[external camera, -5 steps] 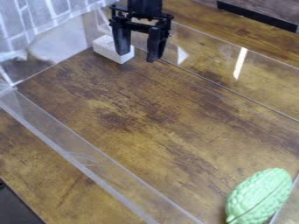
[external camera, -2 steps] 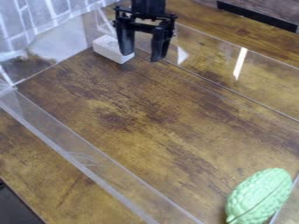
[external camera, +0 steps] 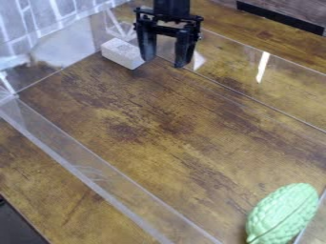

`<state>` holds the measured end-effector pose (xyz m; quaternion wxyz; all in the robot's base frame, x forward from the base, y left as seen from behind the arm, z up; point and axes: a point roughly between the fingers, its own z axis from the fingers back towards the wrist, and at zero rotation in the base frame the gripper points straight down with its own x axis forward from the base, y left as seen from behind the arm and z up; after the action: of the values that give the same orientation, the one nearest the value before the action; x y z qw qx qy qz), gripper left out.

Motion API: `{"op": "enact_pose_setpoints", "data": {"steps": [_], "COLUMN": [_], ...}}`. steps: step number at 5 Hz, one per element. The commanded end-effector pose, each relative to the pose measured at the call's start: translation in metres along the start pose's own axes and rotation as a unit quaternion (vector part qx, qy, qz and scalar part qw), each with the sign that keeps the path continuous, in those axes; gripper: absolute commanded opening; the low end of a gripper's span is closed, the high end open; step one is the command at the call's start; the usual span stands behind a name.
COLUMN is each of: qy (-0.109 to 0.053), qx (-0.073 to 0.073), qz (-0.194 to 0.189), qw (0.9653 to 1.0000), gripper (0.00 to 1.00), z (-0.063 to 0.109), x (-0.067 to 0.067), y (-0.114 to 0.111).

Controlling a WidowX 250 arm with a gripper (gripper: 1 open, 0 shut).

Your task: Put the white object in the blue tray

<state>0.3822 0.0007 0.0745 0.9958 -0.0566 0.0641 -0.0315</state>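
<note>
The white object is a small plain block lying on the wooden table top near the far left corner. My gripper points straight down just to its right, open, with nothing between its black fingers. The left finger stands at the block's right end; I cannot tell whether it touches it. The blue tray is out of view.
A green ribbed leaf-shaped thing lies at the front right. A clear plastic wall runs along the table's left and front side, and another clear pane reflects light at the back right.
The gripper has edged slightly to the right, off the white block, and stayed open. The block and the green thing have not moved.
</note>
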Motion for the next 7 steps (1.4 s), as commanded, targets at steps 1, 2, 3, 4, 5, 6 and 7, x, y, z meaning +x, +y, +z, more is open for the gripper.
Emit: {"op": "enact_pose_setpoints", "data": {"steps": [1,2,3,4,5,6,7], "qy": [-0.036,-0.04,-0.04,-0.04,-0.04,-0.032,-0.025], "qx": [0.001,-0.003,-0.003,-0.003,-0.001,0.002,0.005], "qz": [-0.014,-0.017,-0.019,-0.019,-0.019,-0.022,-0.024], "qw": [0.9992,0.9991,0.999,0.999,0.999,0.9993,0.9994], "gripper": [1.0,1.0,1.0,1.0,1.0,1.0,1.0], "z": [0.022,0.023,0.021,0.019,0.016,0.008,0.001], "x": [0.01,0.015,0.018,0.02,0.022,0.026,0.03], "y": [-0.012,-0.018,-0.02,-0.019,-0.018,-0.019,-0.02]}}
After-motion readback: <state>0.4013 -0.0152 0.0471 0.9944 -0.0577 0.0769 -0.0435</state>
